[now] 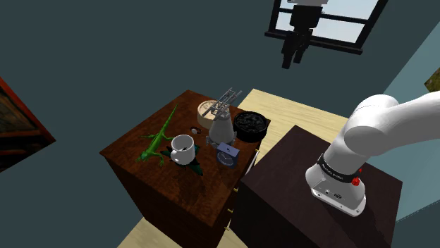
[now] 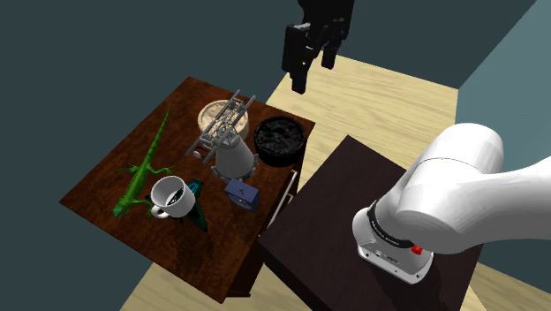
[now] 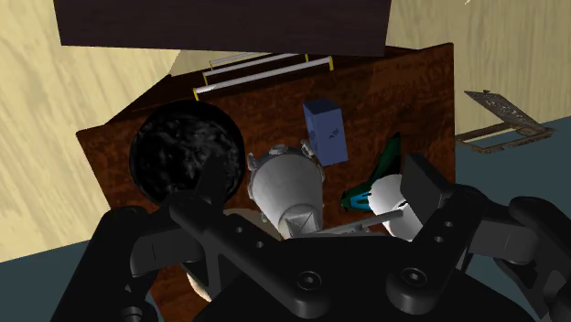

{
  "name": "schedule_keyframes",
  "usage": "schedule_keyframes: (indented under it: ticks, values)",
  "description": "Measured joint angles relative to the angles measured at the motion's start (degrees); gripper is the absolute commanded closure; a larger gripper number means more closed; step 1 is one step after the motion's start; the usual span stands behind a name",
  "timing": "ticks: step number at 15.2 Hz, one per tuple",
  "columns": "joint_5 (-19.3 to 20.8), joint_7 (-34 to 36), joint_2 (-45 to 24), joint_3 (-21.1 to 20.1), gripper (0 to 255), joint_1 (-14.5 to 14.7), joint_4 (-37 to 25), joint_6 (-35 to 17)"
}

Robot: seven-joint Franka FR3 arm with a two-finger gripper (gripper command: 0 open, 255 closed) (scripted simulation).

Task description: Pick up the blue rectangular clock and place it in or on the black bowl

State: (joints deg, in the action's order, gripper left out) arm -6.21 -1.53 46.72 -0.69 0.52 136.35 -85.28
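Released and empty, the hand (image 2: pixel 311 66) hangs high over the tabletop (image 2: pixel 106 190), so reaching comes first: descend onto the blue rectangular clock (image 2: pixel 241 194).

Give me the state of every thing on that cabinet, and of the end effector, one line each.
end effector: open, empty, high above the cabinet.
blue clock: upright, not held.
black bowl: upright, clock not in it.
white mug: upright, mouth up.
green lizard: lying flat.
grey cone-shaped object: standing, metal frame on top.
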Motion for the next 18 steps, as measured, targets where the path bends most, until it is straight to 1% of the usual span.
schedule_keyframes:
  ticks: [1,2,7,10,14,18]
  values:
    - [0.0,0.0,0.0,0.0,0,0.0,0.0,0.0]
    - [-0.08,0.06,-0.01,-0.22,0,0.04,1.02,-1.06]
    - [-1.5,1.67,-0.44,-3.07,0,0.83,8.26,-9.57]
    - [-2.64,2.69,-1.72,-5.17,0,1.53,13.47,-16.55]
    - [-4.09,4.13,-5.04,-7.98,0,2.49,18.38,-25.61]
    - [-5.47,5.87,-11.82,-11.21,0,3.31,21.4,-36.1]
